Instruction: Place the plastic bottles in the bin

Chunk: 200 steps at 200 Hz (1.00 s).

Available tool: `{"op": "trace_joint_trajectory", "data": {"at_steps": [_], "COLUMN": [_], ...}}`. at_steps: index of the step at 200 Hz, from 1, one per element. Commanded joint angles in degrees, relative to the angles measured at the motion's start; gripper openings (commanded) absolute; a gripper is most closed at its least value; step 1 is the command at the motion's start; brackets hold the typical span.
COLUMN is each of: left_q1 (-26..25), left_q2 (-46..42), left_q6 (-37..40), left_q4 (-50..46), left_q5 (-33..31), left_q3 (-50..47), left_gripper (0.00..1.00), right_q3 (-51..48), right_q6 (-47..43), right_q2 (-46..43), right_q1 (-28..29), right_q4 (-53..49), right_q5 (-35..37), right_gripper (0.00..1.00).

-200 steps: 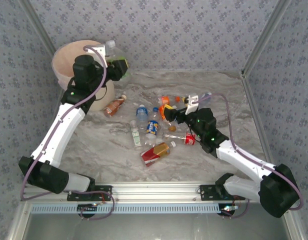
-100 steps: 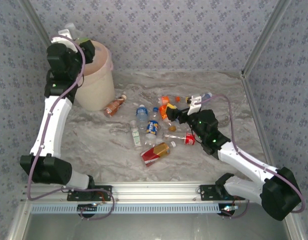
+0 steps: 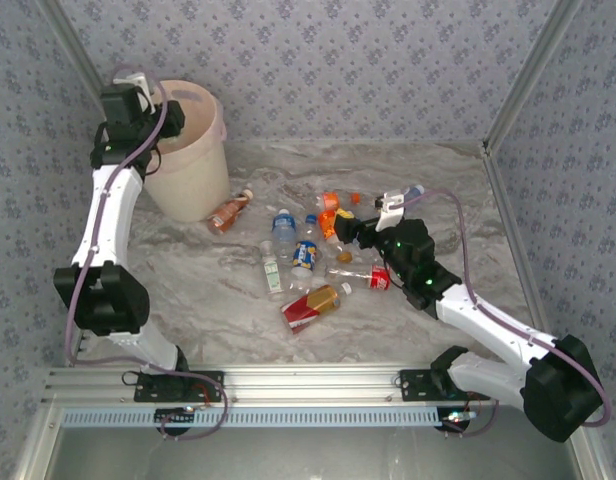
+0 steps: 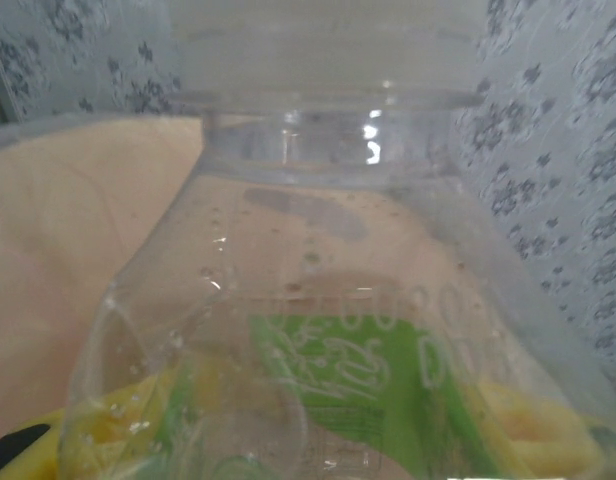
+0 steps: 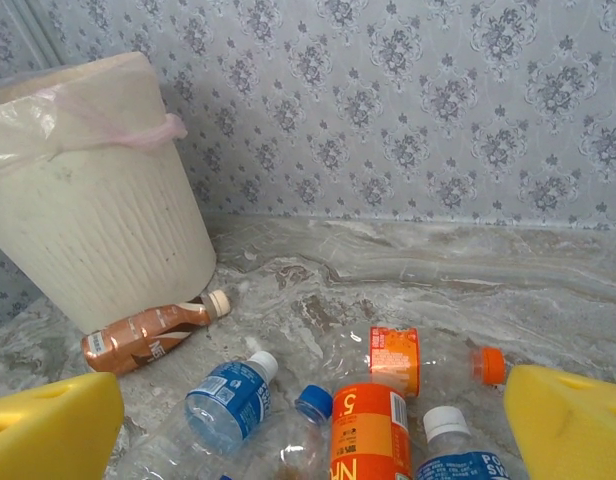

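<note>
Nearest, right fingers (image 5: 50, 432): spread wide, grasping nothing, well above the loose plastic bottles (image 3: 306, 258) on the table (image 3: 208, 300). Hold in place; avoid nudging the orange-labelled bottle (image 5: 371, 440) lying between them.

Farther, at the left rear corner, left fingers (image 4: 560, 432): clenched on a clear green-labelled bottle (image 4: 348, 385), raised at the rim of the bin (image 3: 193, 175). Position wholly over the opening: not determinable from these views.

Procedure for the release:
- Bring the full bottle body inside the rim line before opening.
- Open wide in one motion to avoid leaving the bottle hung on one finger.
- Stay clear of the pink liner (image 5: 118, 125) folded over the rim to prevent snagging the bag.
- Withdraw straight up afterwards.

Appearance, near to far:
- Red-labelled bottle (image 3: 310, 306): nearest of the cluster, lying on its side.
- Blue-labelled bottles (image 5: 223, 395): clear bodies, white and blue caps, mid-cluster.
- Orange-labelled bottle: clear, orange band around the body.
- Brown bottle (image 5: 148, 335): on its side, cream cap, just beside the foot of the bin.
- Green-labelled bottle: transparent, droplets on the inner wall, raised lettering over the label, neck ring at the top of the left wrist view; cap not discernible.
- Bin: cream-white, ribbed wall, tapering downward.
</note>
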Motion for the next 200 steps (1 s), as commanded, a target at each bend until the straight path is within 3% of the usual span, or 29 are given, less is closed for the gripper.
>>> {"op": "trace_joint_trajectory", "data": {"at_steps": [1, 52, 95, 143, 200], "left_q1": [0.19, 0.17, 0.10, -0.22, -1.39], "left_q2": [0.97, 5.99, 7.97, 10.42, 7.89], "left_q6": [1.44, -5.73, -7.86, -9.47, -8.69], "left_q4": [-3.27, -14.02, -17.04, -20.97, -20.74], "left_q5": [1.35, -0.24, 0.19, 3.24, 5.28], "left_q3": [2.85, 9.54, 11.20, 15.02, 16.12], "left_gripper": [0.52, 0.58, 0.60, 0.73, 0.83], "right_q3": [2.02, 2.11, 2.12, 2.08, 3.73], "right_q6": [1.42, 2.27, 2.24, 2.32, 8.76], "right_q2": [-1.03, -0.86, -0.77, -0.42, -0.63], "right_q1": [0.41, 0.40, 0.35, 0.37, -2.66], "right_q4": [-1.64, -2.96, -4.17, -4.77, -17.36], "right_q5": [1.46, 2.40, 2.61, 2.87, 9.53], "right_gripper": [1.00, 1.00, 1.00, 1.00, 1.00]}}
